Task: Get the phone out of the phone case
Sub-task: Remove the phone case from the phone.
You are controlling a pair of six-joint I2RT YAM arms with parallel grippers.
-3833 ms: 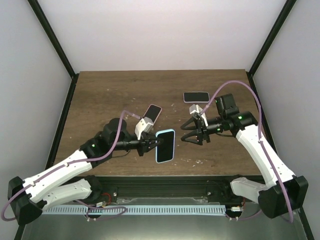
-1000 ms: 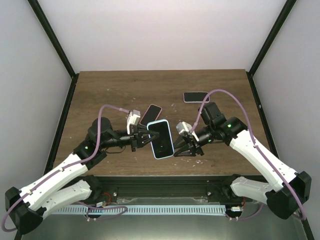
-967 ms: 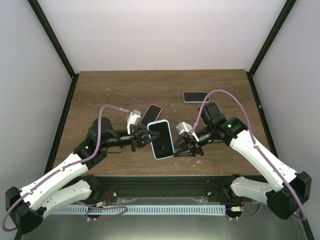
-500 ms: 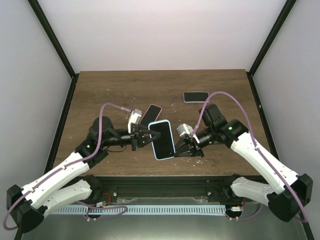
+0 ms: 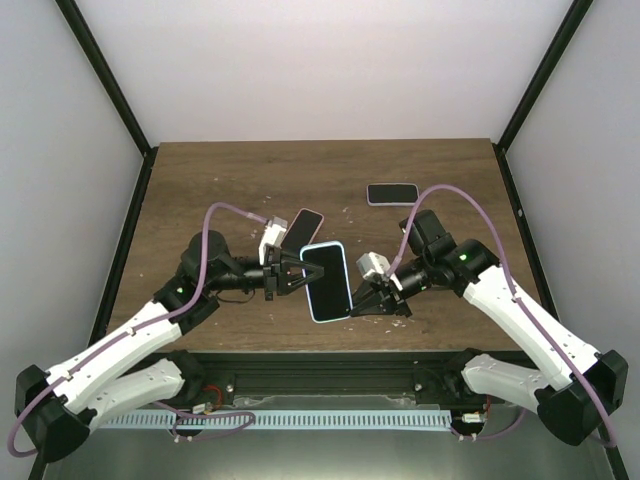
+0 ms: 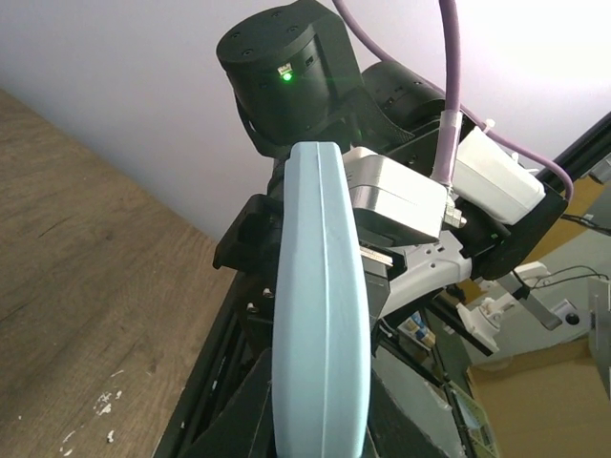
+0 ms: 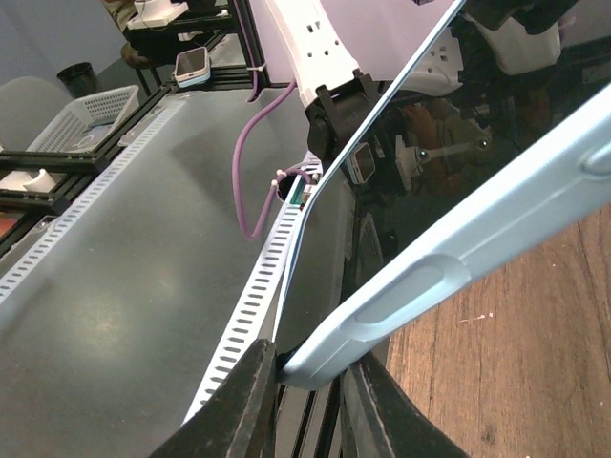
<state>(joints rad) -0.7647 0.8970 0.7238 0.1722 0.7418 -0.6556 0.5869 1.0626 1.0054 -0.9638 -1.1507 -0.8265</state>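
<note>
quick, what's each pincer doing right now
Left pincer: closed, holding the phone case by its edge.
Right pincer: closed on a corner of the same phone case.

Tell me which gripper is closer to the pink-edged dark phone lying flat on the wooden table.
Left. The left gripper is just nearside of the pink-edged dark phone; the right gripper is farther, beyond the light-blue cased phone held between them.

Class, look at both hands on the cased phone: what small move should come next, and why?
Probably the right hand should peel a corner of the case off the phone: it pinches that corner while the left hand holds the opposite edge.
</note>
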